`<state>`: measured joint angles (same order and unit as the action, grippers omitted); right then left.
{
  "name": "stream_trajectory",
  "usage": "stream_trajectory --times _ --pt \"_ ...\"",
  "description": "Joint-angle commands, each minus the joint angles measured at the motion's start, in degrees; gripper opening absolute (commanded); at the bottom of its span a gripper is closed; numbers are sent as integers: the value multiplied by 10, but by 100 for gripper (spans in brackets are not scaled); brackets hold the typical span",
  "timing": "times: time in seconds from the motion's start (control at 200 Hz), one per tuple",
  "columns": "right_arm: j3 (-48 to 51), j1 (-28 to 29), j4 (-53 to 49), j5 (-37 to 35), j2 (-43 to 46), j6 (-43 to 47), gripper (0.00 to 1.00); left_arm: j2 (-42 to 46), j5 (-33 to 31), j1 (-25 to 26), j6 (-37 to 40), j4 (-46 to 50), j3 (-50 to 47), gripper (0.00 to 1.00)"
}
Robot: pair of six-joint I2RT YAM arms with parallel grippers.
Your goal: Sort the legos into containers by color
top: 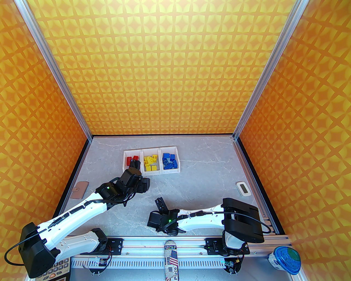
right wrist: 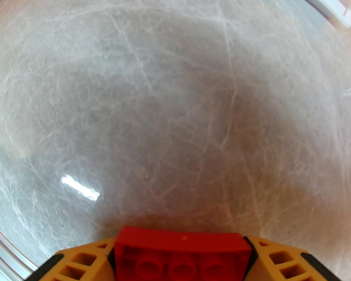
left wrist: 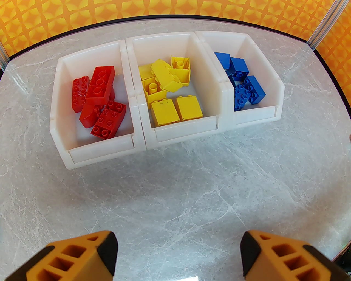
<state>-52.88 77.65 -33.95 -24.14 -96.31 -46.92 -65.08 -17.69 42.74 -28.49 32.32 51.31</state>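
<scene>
Three joined white containers [top: 170, 172] stand at the table's back middle. In the left wrist view the left bin [left wrist: 96, 157] holds red legos [left wrist: 100, 82], the middle bin [left wrist: 183, 133] yellow ones [left wrist: 164, 111], the right bin [left wrist: 255, 116] blue ones [left wrist: 253, 89]. My left gripper [top: 133, 164] hovers over the red bin's near edge. It is open [left wrist: 179, 247], with bare table between its fingers [left wrist: 82, 258]. My right gripper [top: 159, 202] is low over the table's near middle, shut [right wrist: 182, 244] on a red lego [right wrist: 181, 255] with its hollow underside facing the camera.
A small white device [top: 243, 188] lies at the right side and a tan tag [top: 79, 190] at the left edge. A blue-lidded cup [top: 286, 259] and a printed can [top: 171, 259] sit off the table's near rail. A white corner [right wrist: 333, 8] shows top right in the right wrist view.
</scene>
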Motion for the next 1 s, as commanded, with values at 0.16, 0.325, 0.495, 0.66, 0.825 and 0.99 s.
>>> stream_trajectory --times 0.16,0.325,0.495,0.66,0.825,0.99 --pt "-18 -69 61 -21 39 110 68 38 -29 -6 -7 22 -1 78" --pt "-69 -137 96 6 39 200 68 60 -38 -12 -5 45 4 78" --pt "-154 -205 120 60 7 274 67 86 -51 -16 -13 72 5 78" --pt "-259 -248 132 114 -54 328 67 121 -58 -19 -21 96 5 77" --pt "-377 -276 126 171 -142 370 66 150 -59 -20 -25 110 6 77" --pt "-490 -286 114 206 -224 423 66 166 -60 -20 -30 124 5 77"
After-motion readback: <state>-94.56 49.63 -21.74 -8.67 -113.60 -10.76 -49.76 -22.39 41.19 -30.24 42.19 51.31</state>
